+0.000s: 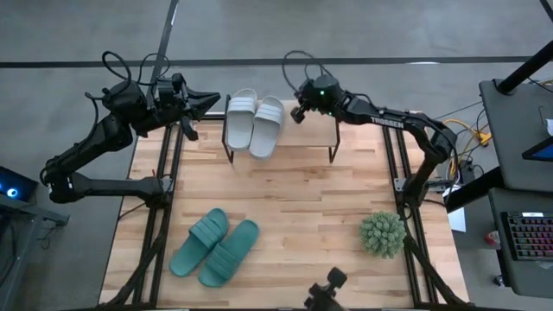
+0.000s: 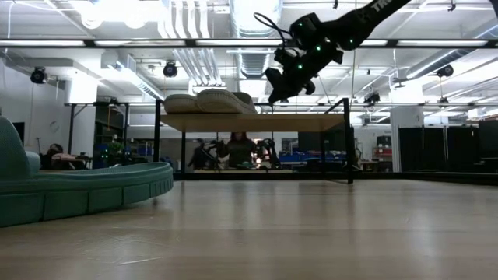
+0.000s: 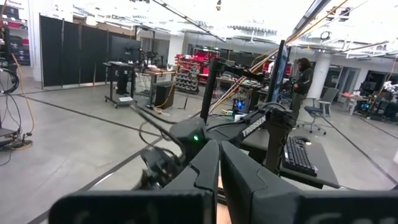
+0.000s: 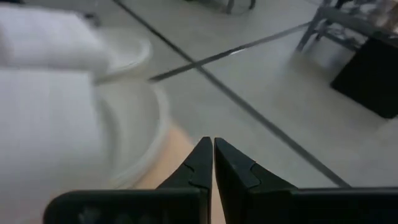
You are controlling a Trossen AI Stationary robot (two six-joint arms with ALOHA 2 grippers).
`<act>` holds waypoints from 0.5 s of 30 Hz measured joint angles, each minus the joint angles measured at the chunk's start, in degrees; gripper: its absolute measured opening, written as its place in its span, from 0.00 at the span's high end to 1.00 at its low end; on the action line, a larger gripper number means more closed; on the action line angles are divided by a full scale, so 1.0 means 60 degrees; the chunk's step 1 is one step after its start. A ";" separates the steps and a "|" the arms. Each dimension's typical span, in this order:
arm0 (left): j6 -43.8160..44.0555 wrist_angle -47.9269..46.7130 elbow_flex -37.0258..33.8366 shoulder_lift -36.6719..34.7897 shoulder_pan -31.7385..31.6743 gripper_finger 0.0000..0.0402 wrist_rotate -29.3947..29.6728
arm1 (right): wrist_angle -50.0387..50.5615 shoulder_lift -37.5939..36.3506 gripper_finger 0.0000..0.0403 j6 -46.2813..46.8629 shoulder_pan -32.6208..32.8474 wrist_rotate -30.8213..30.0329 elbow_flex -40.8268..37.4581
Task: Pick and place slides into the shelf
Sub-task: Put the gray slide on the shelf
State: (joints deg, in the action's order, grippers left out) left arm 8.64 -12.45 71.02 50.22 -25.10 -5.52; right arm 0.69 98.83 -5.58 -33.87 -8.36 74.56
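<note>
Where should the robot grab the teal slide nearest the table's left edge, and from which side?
Grip the left teal slide across its wide ribbed strap, coming straight down from above. It lies flat, sole down, so the raised strap is probably the easiest part to pinch.

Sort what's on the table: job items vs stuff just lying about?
Job:
- pale grey-white foam slide pair, on top of the shelf
- teal green foam slide pair, on the tabletop near the front left
- small low wooden-topped shelf on black legs

Lying about:
- spiky green plant ball, front right of the tabletop
</note>
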 joint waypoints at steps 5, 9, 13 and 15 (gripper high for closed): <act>0.0000 0.0004 -0.0004 0.0007 0.0007 1.00 0.0000 | -0.0377 0.0305 0.98 0.0283 -0.0334 0.0612 -0.0013; 0.0005 -0.0002 -0.0015 -0.0005 0.0007 1.00 -0.0004 | -0.0122 0.0374 0.98 0.0335 -0.0293 0.0961 -0.0011; 0.0004 0.0000 -0.0007 -0.0036 0.0007 1.00 -0.0004 | 0.0099 0.0357 0.98 0.0207 -0.0191 0.0999 -0.0007; 0.0002 0.0004 -0.0004 -0.0040 0.0004 1.00 -0.0003 | 0.0497 0.0338 0.98 0.0200 -0.0185 0.1162 -0.0007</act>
State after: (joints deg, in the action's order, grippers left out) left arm 8.66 -12.43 71.00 49.98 -25.08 -5.54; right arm 3.68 100.86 -4.38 -34.98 -1.39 74.52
